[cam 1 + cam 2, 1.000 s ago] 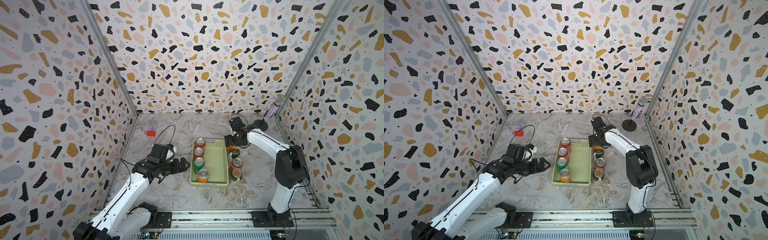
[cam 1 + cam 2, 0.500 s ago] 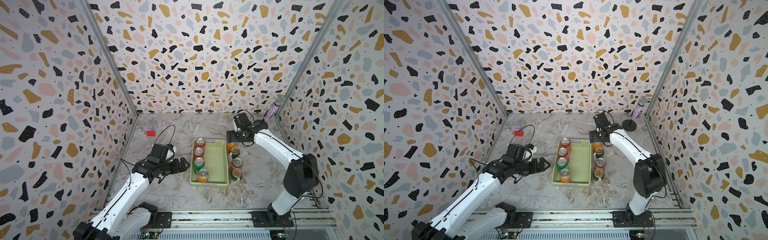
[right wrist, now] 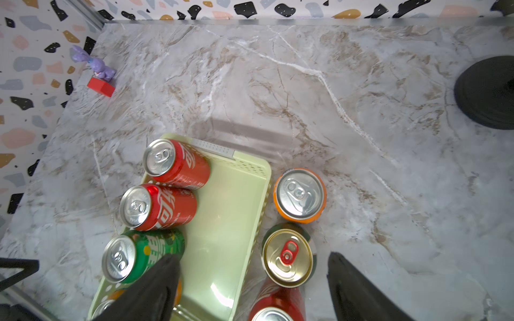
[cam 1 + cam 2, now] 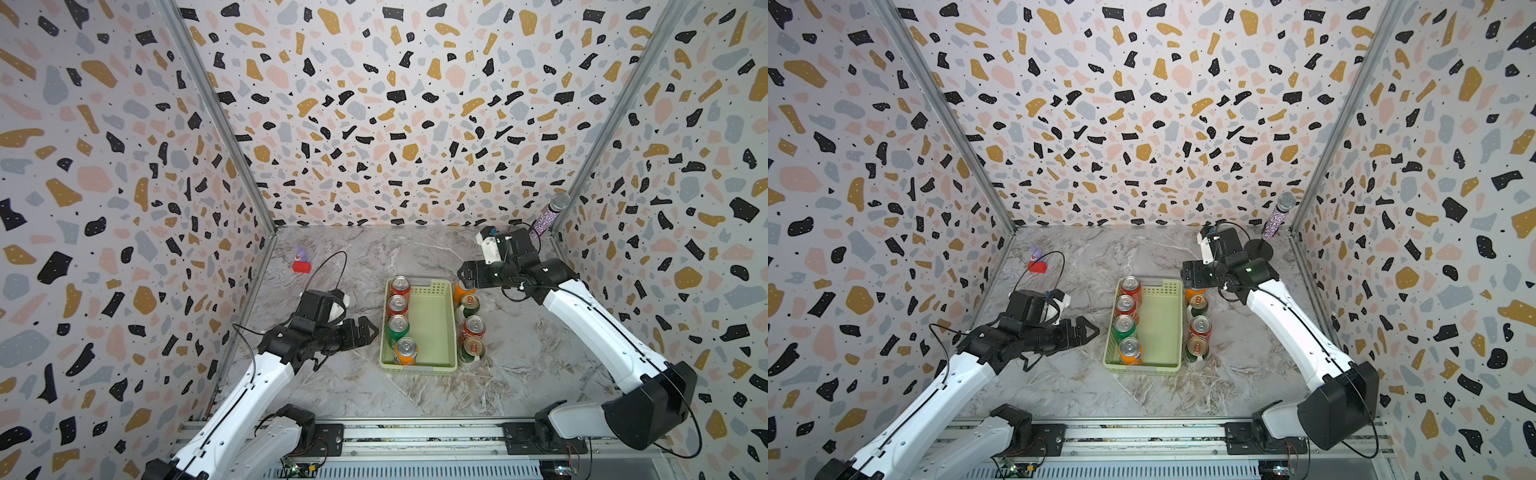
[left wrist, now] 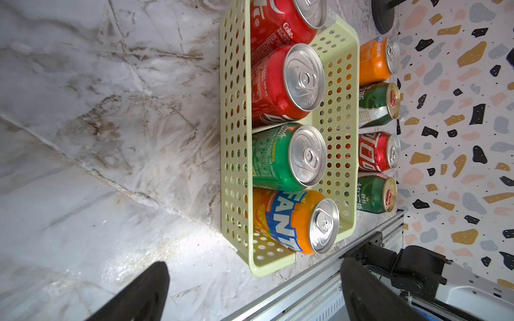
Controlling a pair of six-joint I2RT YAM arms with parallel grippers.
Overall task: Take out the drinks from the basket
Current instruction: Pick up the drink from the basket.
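The pale yellow-green basket (image 4: 430,332) (image 4: 1160,332) lies mid-table. Along its left wall stand drinks: two red cans (image 4: 400,285) (image 4: 397,304), a bright green one (image 4: 397,326) (image 5: 289,155) and an orange one (image 4: 405,350) (image 5: 294,219). Outside its right wall stand an orange can (image 4: 460,291) (image 3: 300,194), a dark green one (image 4: 470,303) (image 3: 288,254), a red one (image 4: 473,327) and another dark green one (image 4: 471,350). My right gripper (image 4: 465,274) (image 4: 1187,272) (image 3: 253,257) hangs open and empty above the far outside cans. Left of the basket hovers my left gripper (image 4: 372,330) (image 4: 1092,330) (image 5: 251,266), open and empty.
A glittery microphone (image 4: 548,216) on a round black stand (image 4: 1258,249) (image 3: 486,91) occupies the back right corner. A purple toy rabbit (image 3: 97,65) and a red block (image 4: 301,267) lie at the back left. A metal rail (image 4: 415,434) runs along the front; patterned walls close three sides.
The right arm's elbow has swung out to the right and lower while its gripper stays over the far orange can outside the basket. The left arm and the cans have not moved.
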